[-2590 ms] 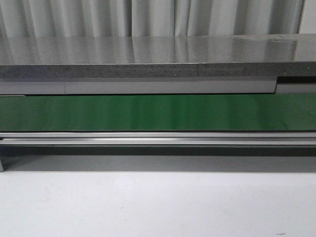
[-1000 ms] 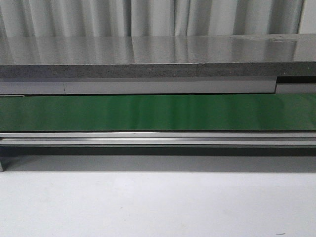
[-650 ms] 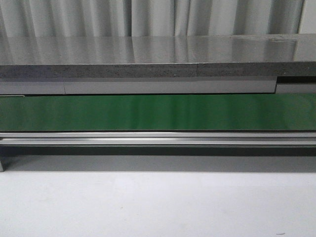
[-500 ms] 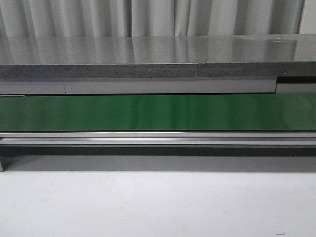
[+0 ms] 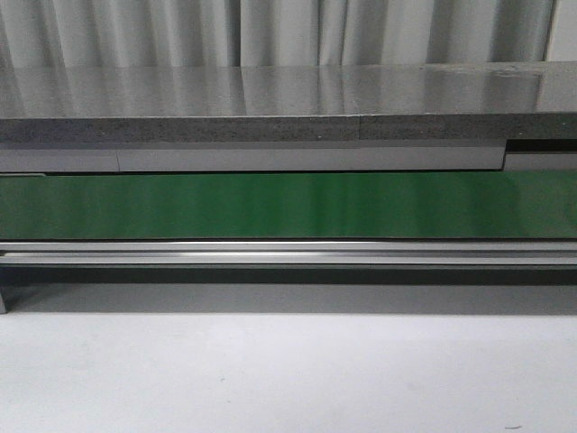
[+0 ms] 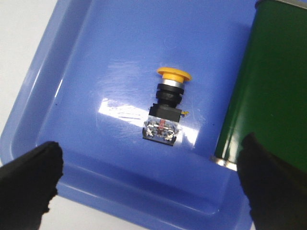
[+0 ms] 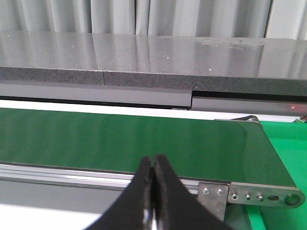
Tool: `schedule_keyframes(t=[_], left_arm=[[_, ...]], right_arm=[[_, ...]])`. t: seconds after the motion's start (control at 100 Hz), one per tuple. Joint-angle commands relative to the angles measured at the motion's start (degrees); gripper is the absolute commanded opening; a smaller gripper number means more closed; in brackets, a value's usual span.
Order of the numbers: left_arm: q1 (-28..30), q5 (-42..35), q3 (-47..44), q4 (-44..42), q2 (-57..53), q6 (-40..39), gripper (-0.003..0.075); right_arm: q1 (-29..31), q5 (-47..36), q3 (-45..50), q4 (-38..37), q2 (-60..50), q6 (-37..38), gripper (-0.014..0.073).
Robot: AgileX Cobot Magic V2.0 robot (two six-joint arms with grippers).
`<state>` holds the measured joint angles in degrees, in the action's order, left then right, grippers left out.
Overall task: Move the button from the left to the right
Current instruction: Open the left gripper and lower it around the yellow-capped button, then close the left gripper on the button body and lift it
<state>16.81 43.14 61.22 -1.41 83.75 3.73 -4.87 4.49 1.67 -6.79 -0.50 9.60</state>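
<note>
The button (image 6: 166, 107) lies on its side in a blue tray (image 6: 86, 72) in the left wrist view, its yellow cap pointing away from the fingers and its clear contact block toward them. My left gripper (image 6: 148, 184) hovers above the tray's near wall, open wide, its two black fingers (image 6: 29, 184) far apart on either side of the button and touching nothing. My right gripper (image 7: 154, 165) is shut and empty, its tips pressed together in front of the green conveyor belt (image 7: 120, 139). No gripper and no button shows in the front view.
The green belt's end (image 6: 268, 86) borders the blue tray. In the front view the belt (image 5: 288, 206) runs across the frame with a metal rail (image 5: 288, 253) before it, a grey stone counter (image 5: 270, 99) behind, and a white tabletop (image 5: 288, 379) in front.
</note>
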Motion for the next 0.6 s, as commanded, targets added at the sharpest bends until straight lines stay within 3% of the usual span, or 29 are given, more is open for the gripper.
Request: schedule_keyframes(t=[0.0,0.59], left_arm=[[0.13,-3.24,3.36,0.04,1.76,0.00,0.0715],[0.21,-5.61,7.37,-0.82,16.88,0.00,0.0715]], right_arm=[[0.04,-4.49,0.03,-0.76,-0.95,0.00,-0.0068],[0.04,-4.49,0.03,-0.76,-0.95,0.00,-0.0068]])
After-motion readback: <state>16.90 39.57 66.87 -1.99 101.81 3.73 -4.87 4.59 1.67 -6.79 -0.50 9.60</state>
